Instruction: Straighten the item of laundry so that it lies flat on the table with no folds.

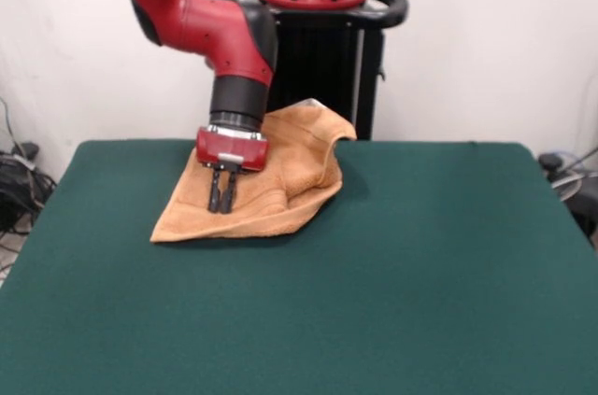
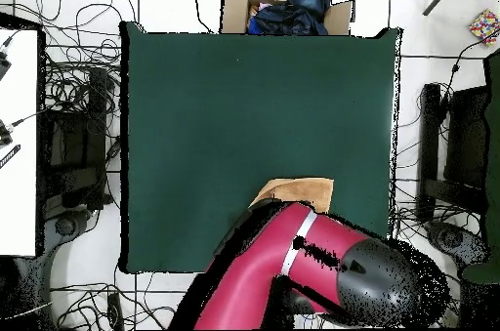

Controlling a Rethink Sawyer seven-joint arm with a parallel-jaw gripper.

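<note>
The orange-tan towel [image 1: 271,180] lies crumpled at the far side of the green table [image 1: 374,274], close to the pedestal. Its back part stands up in a raised fold and its front part lies spread toward the left corner. My gripper [image 1: 221,199] points down at a slant over the towel's left half. Its fingers are close together with the tips in the cloth, pinching it. In the overhead view only a strip of the towel [image 2: 298,190] shows beyond the red arm [image 2: 283,259], near the table's [image 2: 244,103] bottom edge. The gripper is hidden there.
The black pedestal [image 1: 322,49] stands right behind the towel. A cardboard box with dark clothes [image 2: 283,7] sits past the table's far edge in the overhead view. Cables [image 2: 78,103] and stands lie on the floor at both sides.
</note>
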